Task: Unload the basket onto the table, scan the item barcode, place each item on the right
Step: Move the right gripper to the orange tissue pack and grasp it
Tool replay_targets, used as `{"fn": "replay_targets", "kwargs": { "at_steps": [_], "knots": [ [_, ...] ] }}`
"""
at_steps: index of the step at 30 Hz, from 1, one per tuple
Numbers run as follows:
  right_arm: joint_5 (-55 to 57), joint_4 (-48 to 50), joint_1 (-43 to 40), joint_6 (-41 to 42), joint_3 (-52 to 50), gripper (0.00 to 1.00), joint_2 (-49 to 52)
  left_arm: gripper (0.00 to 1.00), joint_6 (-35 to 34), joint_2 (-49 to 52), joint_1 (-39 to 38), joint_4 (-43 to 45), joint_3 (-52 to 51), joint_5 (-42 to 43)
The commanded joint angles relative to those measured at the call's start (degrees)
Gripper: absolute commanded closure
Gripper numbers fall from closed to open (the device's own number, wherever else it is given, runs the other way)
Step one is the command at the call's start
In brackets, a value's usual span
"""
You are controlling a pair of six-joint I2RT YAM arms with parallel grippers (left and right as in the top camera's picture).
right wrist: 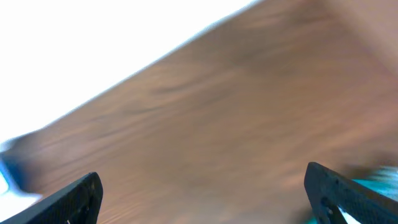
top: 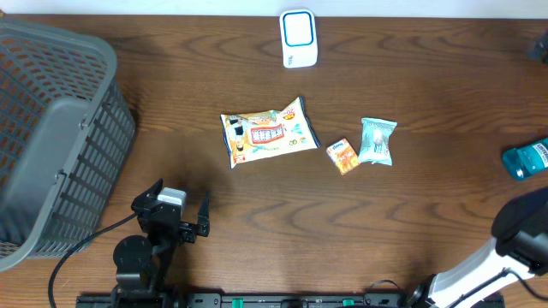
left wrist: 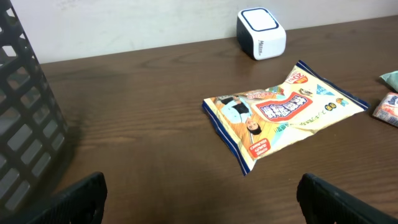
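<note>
Mostly blurred right wrist view; teal packet [top: 525, 159] cut by frame edge.

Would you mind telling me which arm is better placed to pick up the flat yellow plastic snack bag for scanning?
Left, probably. The open left hand faces the yellow snack bag directly, nothing between them. The right arm sits at the overhead view's far right edge, farther from it.
</note>
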Motion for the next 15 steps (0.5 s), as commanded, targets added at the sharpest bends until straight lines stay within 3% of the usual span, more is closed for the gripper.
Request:
{"fn": "replay_targets", "kwargs": {
  "at_steps": [1, 9, 14, 15],
  "knots": [
    [-17.7, -2.7, 5.0, 4.5, 0.3, 0.01, -2.9, 0.02, 1.0, -0.3, 0.3, -1.4, -0.9, 0.7],
    [-7.4, -12.6, 21.3, 4.5, 0.3, 0.01, -7.0, 0.02, 1.0, -0.3, 0.3, -1.4, -0.9, 0.7],
    [-7.7, -19.5, 31.4, 19.2, -0.9, 0.01, -5.1, 0.02, 1.0, -0.3, 0.3, -1.4, -0.9, 0.7],
    [-8.0, -20.9, 33.5, 19.3, -1.5, 0.10, -4.7, 0.02, 1.0, -0.3, 0.3, -1.4, -0.9, 0.7]
  ]
}}
